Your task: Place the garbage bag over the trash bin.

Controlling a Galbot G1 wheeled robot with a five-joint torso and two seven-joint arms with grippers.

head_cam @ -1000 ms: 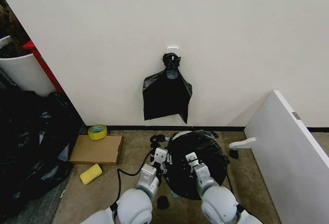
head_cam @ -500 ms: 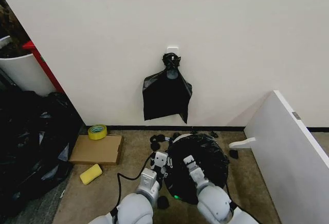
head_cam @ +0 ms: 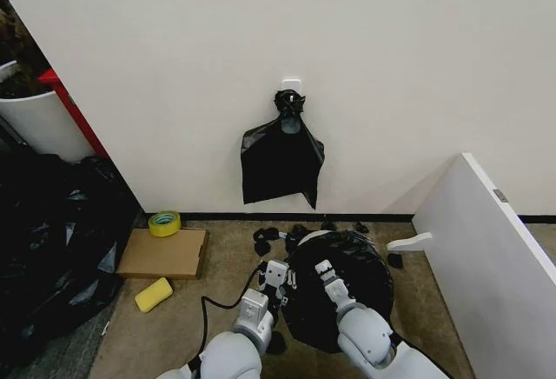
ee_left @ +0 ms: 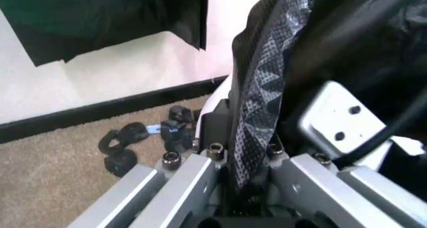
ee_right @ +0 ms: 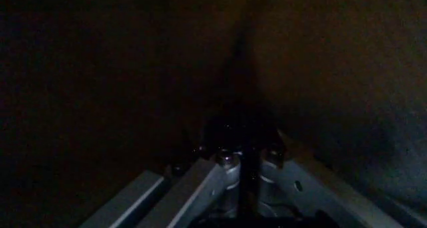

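The garbage bag [head_cam: 343,292], glossy black and crinkled, is draped over the trash bin, whose white rim [head_cam: 307,236] peeks out at the far edge. In the left wrist view the bin's white wall [ee_left: 215,99] shows beside the bag's patterned film [ee_left: 260,103]. My left gripper [head_cam: 276,276] is at the bag's left side, shut on that film [ee_left: 244,155]. Over the middle of the bag my right gripper [head_cam: 328,275] has its fingers pressed together on dark bag plastic [ee_right: 243,157].
A flat black knotted bundle [head_cam: 281,160] hangs on the wall above. A cardboard box [head_cam: 163,253], a tape roll [head_cam: 164,222] and a yellow sponge [head_cam: 154,294] lie to the left, beyond them a heap of black bags [head_cam: 52,240]. A white panel [head_cam: 486,249] stands right.
The left gripper has shifted slightly right, and the right one is lower. The bag now sits a little farther right and is spread about as wide as before over the bin.
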